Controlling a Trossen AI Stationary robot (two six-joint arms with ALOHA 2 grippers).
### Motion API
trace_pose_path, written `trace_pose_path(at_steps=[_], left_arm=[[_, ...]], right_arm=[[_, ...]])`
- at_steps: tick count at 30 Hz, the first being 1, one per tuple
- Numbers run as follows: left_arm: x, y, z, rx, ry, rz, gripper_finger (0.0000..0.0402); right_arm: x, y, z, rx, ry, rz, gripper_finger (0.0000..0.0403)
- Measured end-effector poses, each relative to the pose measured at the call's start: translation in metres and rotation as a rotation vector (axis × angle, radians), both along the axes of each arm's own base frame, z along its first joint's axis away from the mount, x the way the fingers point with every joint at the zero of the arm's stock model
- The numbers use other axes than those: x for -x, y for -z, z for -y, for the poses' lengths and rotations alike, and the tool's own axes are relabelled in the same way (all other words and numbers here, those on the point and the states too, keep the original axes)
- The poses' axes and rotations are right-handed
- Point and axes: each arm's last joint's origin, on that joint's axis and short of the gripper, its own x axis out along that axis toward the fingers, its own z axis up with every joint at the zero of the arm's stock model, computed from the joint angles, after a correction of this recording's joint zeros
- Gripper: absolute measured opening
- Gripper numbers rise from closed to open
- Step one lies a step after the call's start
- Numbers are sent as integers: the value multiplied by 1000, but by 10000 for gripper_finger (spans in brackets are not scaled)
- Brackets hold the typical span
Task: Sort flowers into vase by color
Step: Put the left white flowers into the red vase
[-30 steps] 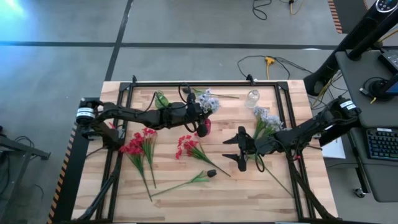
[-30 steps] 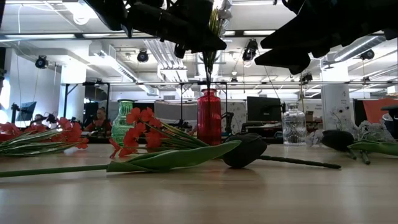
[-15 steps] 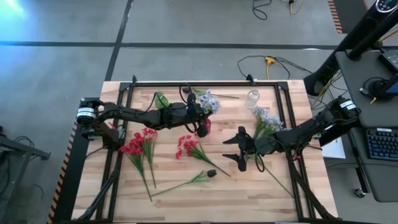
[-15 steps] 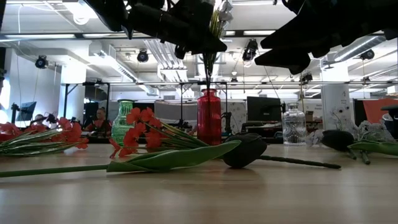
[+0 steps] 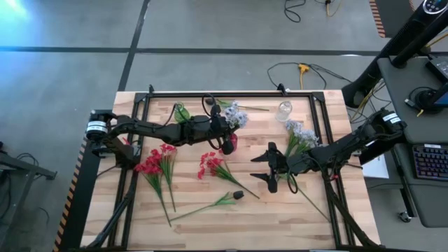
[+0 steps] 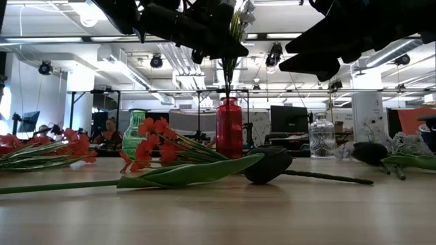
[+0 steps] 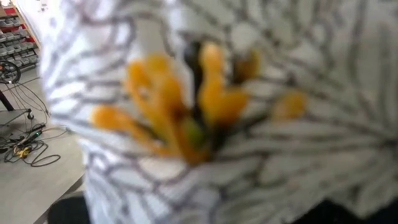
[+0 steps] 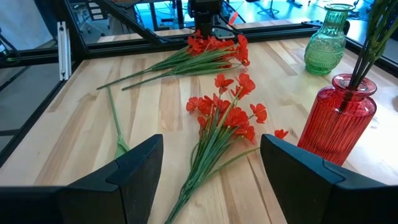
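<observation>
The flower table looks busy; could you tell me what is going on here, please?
The left gripper is shut on a pale blue-white flower stem, its stalk already in the red ribbed glass vase. The right gripper hangs open over the wooden table. Two red flower bunches, a dark-budded stem and another pale bunch lie on the table.

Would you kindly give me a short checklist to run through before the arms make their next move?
1. Left gripper shut on the pale blue-white flower: ok.
2. Stem entering the red vase: ok, though the colour does not match.
3. Red vase upright: ok.
4. Right gripper open, holding nothing: ok.
5. Red flowers lying free ahead of the right gripper: ok.
6. Stem released in the vase: not ok.
</observation>
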Motion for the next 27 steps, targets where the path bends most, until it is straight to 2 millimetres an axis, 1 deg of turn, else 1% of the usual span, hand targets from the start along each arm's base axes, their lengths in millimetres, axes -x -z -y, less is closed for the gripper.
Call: trace_pose_path(at_steps=[27], left_arm=[[0, 1, 0, 2, 0, -11, 2]], right_arm=[[0, 0, 0, 0, 0, 0, 261]])
